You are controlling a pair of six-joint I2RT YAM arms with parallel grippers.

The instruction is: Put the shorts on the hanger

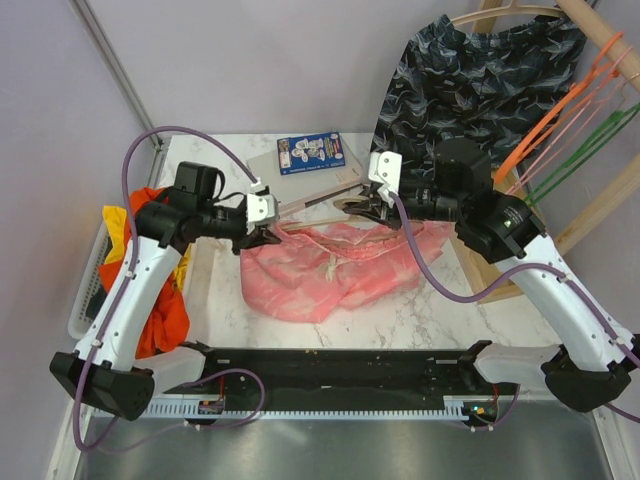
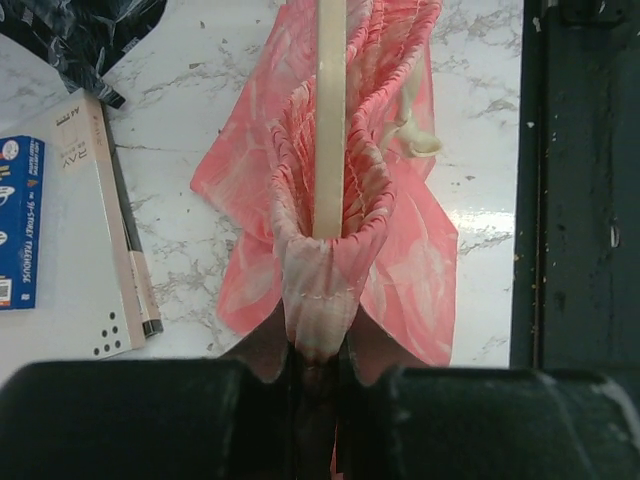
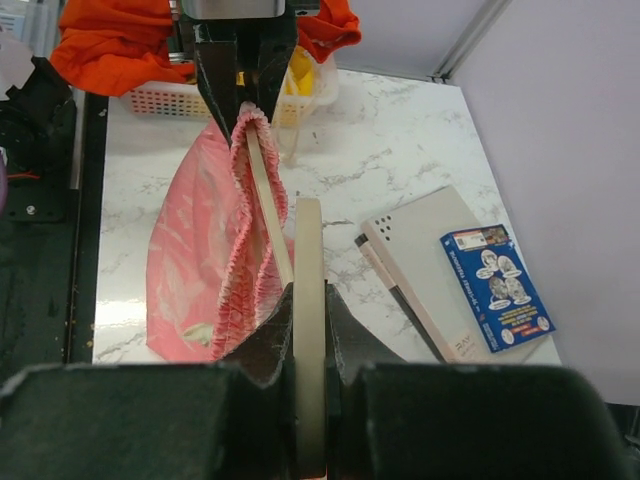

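Orange and yellow clothes fill the white basket on the left. The left pincer is shut tight on the waistband of the pink shorts. The shorts hang down onto the tabletop in the middle. The tan hanger pokes into the waistband. The right pincer squeezes the hanger's hook.

White marble table, lilac walls, seemingly wooden rack
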